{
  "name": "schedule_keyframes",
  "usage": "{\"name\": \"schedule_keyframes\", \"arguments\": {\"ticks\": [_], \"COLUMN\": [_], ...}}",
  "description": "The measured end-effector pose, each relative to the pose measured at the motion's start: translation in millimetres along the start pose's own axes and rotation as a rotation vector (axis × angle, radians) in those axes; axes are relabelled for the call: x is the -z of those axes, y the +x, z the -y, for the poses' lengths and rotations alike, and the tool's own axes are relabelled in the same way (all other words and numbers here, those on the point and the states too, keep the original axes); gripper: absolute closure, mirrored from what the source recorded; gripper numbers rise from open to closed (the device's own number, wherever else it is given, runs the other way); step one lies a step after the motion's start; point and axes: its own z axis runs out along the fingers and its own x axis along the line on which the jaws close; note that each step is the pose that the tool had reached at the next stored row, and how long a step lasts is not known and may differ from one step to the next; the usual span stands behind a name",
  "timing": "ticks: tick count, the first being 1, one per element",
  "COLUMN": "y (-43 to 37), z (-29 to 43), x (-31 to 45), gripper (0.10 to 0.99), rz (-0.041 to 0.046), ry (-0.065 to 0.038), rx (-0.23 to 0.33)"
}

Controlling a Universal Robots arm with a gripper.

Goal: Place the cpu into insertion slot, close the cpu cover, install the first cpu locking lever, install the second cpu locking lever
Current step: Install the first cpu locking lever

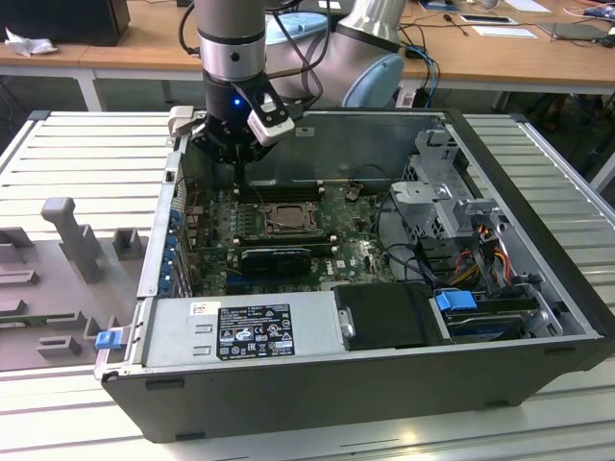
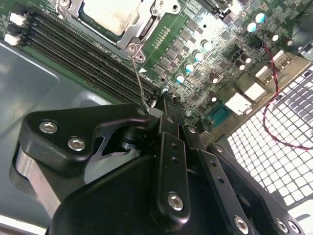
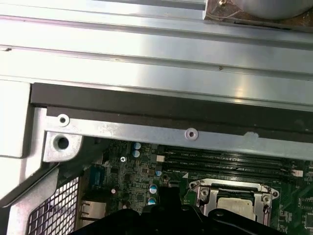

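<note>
cpu [image 2: 108, 13] cut off at second wrist view's edge, cpu cover [image 2: 145, 29] too

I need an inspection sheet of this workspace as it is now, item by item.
Surface: ribbed metal table carrying an open computer case.
Job's things: cpu sits in the insertion slot, cpu cover lying around it; a thin locking lever stands up toward the tool.
Clutter: grey fixture blocks on the table, exterior view's left.
Tool: at the lever's free end.
Cables: red-black wire pair beside the motherboard; coloured bundle inside case.
Surroundings: wooden desks behind.
</note>
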Motion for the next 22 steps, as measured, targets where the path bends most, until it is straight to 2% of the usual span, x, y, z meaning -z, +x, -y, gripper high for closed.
{"name": "schedule_keyframes", "arguments": {"ticks": [5, 22], "y": [-1.0, -11.9], "z": [0.1, 1.1], "x": [-0.6, -1.0], "gripper": [0.980, 0.980], "rz": [0.0003, 0.0002], "ry": [0.000, 0.000], "rx": [0.000, 0.000]}}
